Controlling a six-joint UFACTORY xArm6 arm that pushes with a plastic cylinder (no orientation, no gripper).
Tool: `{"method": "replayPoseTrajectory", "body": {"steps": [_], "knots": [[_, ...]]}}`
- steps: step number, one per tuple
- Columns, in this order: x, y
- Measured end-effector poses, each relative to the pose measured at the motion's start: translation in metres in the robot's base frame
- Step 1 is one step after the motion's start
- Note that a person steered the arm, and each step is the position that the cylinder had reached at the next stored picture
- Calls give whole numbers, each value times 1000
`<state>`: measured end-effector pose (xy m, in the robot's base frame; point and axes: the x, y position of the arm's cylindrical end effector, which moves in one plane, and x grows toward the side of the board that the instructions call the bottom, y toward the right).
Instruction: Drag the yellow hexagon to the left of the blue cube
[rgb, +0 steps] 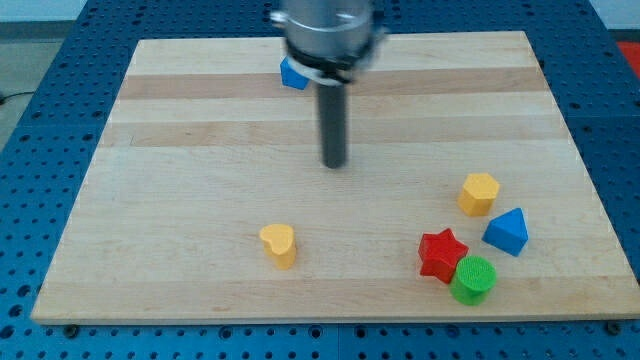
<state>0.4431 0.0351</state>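
My tip (333, 164) bare, no pincer fitted, mid-board; yellow hexagon (479, 193) at 4 o'clock, blue cube (292, 73) at 11; off-centre push risks glancing off toward red star (442, 254).

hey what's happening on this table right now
A robot arm with a dark rod is working on a wooden board. My tip sits mid-board, touching no block. The yellow hexagon waits at the view's right, beside a blue pyramid, red star and green cylinder. The blue cube is at the view's top, partly hidden.
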Motion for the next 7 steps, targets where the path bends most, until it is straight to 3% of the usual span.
{"method": "replayPoseTrajectory", "body": {"steps": [2,3,4,5,7], "knots": [[12,219],[56,243],[117,245],[115,211],[60,158]]}}
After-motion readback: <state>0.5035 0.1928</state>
